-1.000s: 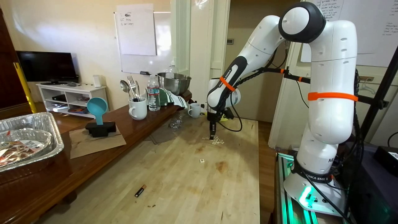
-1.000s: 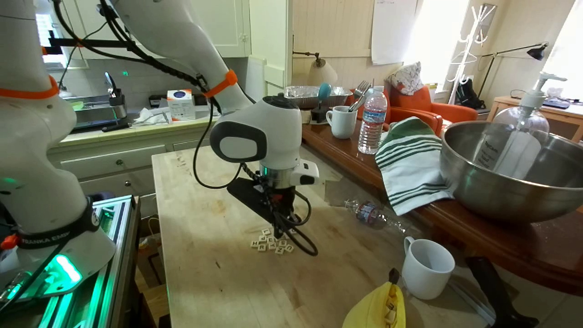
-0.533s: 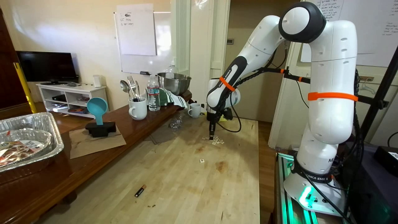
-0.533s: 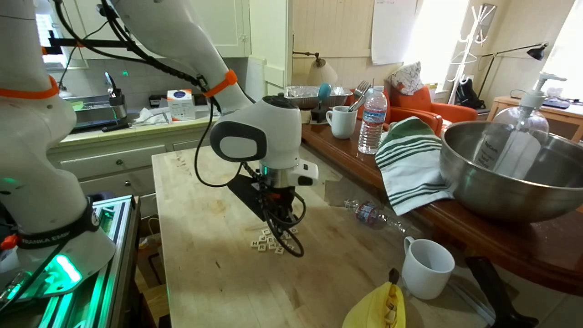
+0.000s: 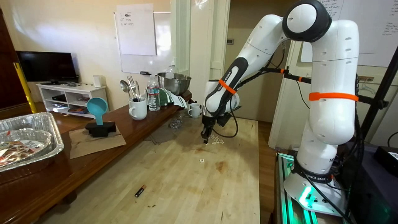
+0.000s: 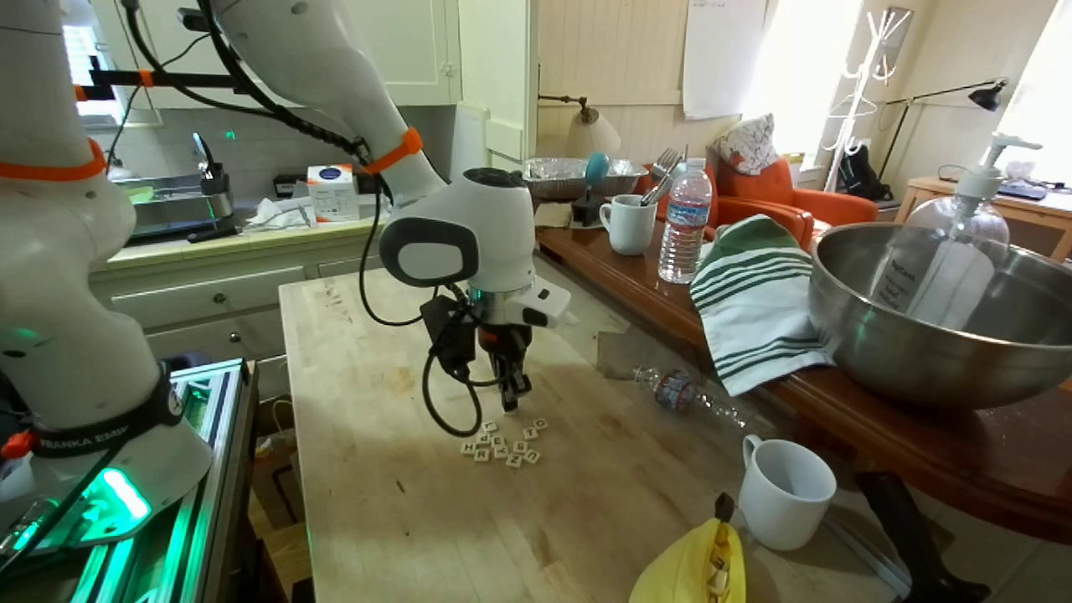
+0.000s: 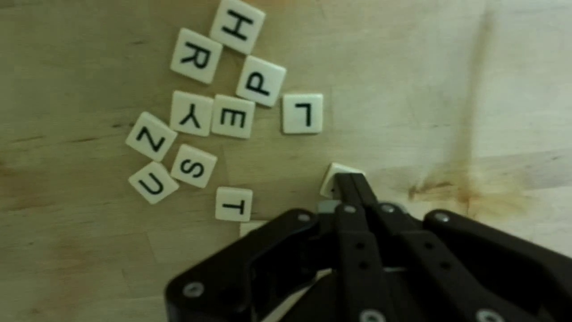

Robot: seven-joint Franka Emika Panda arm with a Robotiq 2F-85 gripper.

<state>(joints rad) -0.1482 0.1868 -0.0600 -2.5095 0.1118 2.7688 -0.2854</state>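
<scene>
- One tile (image 7: 330, 181) lies just beneath the pincer (image 7: 351, 176), which covers part of it.
- It's pale cream with straight edges.
- The pincer is drawn together, narrow.

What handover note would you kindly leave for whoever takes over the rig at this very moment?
Pincer: looks shut, right at a partly hidden tile; whether it grips that, I can't tell.
Things: lettered tiles lie loosely grouped on the table; a lone tile lies apart in an exterior view.
Done: it appears positioned at the partly hidden tile.
Left: probably confirming the grip; no tile is clearly lifted.
</scene>
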